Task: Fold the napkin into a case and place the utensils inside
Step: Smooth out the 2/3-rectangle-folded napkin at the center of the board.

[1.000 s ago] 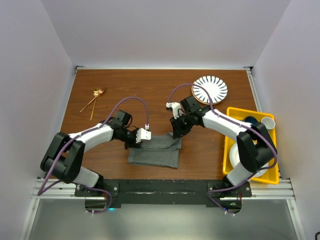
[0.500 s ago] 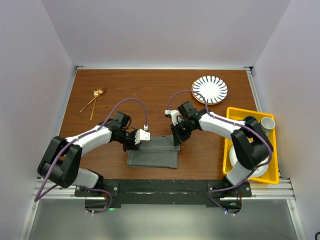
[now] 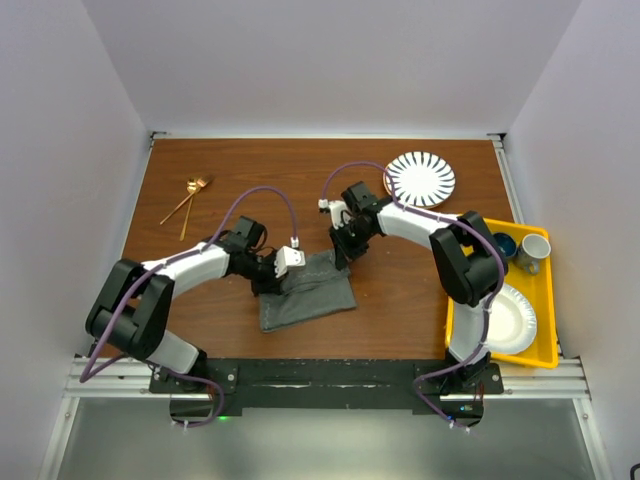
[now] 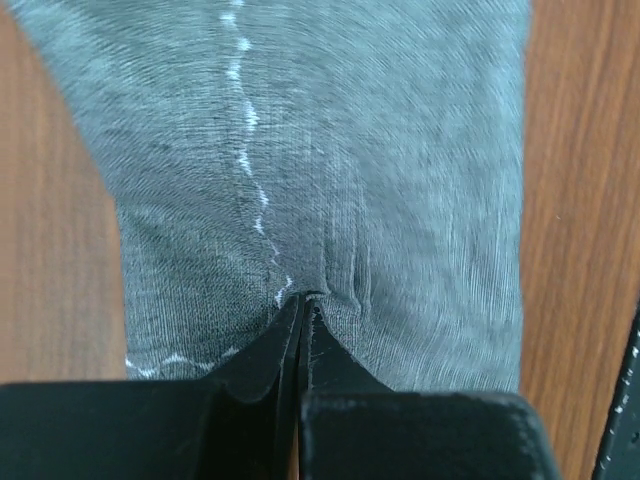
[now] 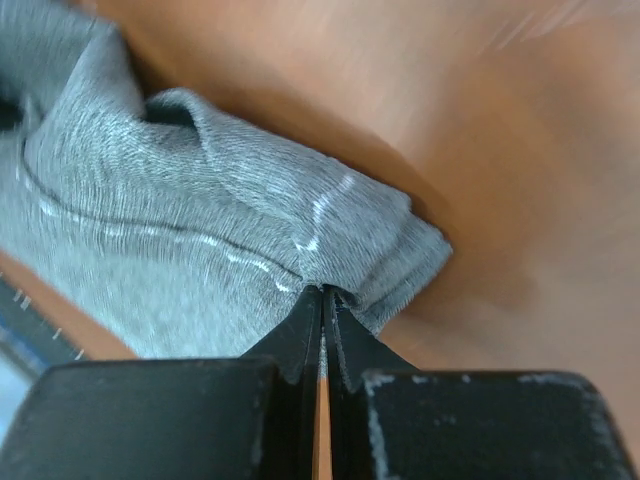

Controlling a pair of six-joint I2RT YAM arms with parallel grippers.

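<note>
The dark grey napkin [image 3: 305,295] lies folded on the brown table, tilted, between my two arms. My left gripper [image 3: 272,283] is shut on its left edge; the left wrist view shows the tips [image 4: 302,300] pinching the napkin [image 4: 330,150] beside a white stitched hem. My right gripper [image 3: 340,258] is shut on the far right corner, with the napkin [image 5: 200,250] bunched and lifted at the tips [image 5: 322,292]. The two gold-copper utensils [image 3: 188,200] lie crossed at the far left of the table, away from both grippers.
A black-and-white striped plate [image 3: 420,178] sits at the back right. A yellow bin [image 3: 545,300] at the right edge holds a white plate [image 3: 505,318], a mug [image 3: 532,250] and a dark bowl [image 3: 500,245]. The table's near edge runs just below the napkin.
The right gripper has moved slightly away from the bases and leftward with the napkin, turning it to a slant. The right gripper closed on the napkin's far right corner over the last second.
</note>
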